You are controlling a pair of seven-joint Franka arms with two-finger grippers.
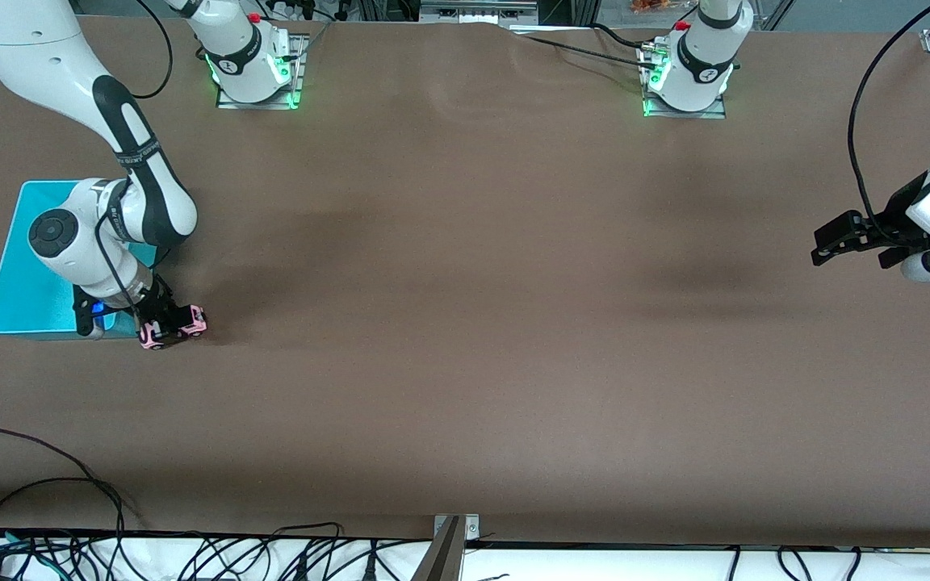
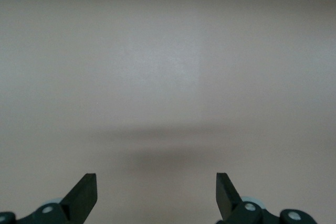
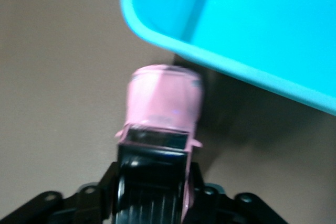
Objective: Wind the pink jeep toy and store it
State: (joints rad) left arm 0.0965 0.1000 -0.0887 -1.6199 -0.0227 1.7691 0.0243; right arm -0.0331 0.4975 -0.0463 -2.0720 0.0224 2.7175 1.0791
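Toy: small boxy pink jeep toy (image 1: 173, 327) with a black roof section and dark wheels, on the brown tabletop (image 1: 465, 323) toward the right arm's end, just beside the bin's corner nearest the front camera.
Right pincer: the right pincer (image 1: 165, 321) is down at the jeep, fingers (image 3: 197, 195) closing on either side of its black roofed rear, as the right wrist view shows.
Bin: shallow turquoise plastic bin (image 1: 29, 274), partly covered by the right arm; its rim (image 3: 220, 61) stands close to the jeep's pink hood.
Left pincer: the left pincer (image 1: 840, 240) waits above the tabletop at the left arm's end, fingers (image 2: 84, 195) spread wide apart, holding nothing.
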